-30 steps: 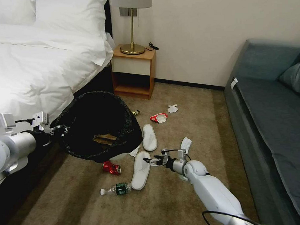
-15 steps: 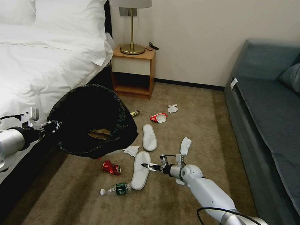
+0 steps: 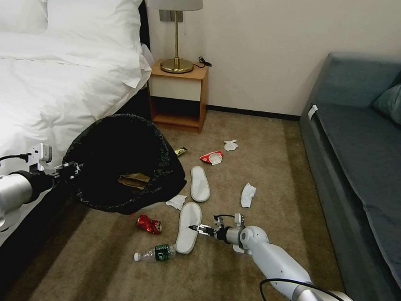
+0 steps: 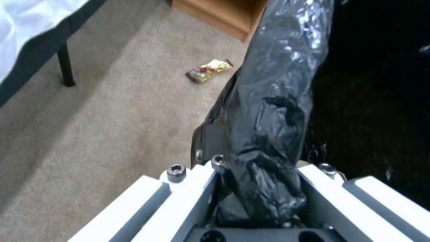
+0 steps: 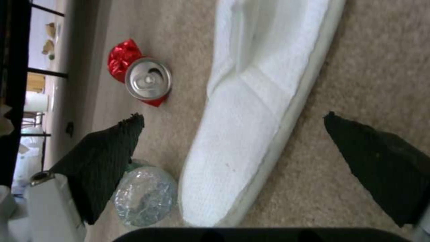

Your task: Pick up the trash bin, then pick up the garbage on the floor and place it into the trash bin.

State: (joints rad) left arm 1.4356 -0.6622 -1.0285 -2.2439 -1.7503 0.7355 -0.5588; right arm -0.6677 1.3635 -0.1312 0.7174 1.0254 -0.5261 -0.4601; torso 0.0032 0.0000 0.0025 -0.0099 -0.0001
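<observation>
Bin step done: trash bin off the floor at 9 o'clock, rim clamped in left gripper, tan paper already inside. Most garbage left on carpet: two slippers, tissues, crushed red can, bottle, red wrapper, snack packet. Right gripper low at 6 o'clock, jaws wide and empty, straddling near slipper; slipper between the fingertips, apart from both. Closing next, probably.
</observation>
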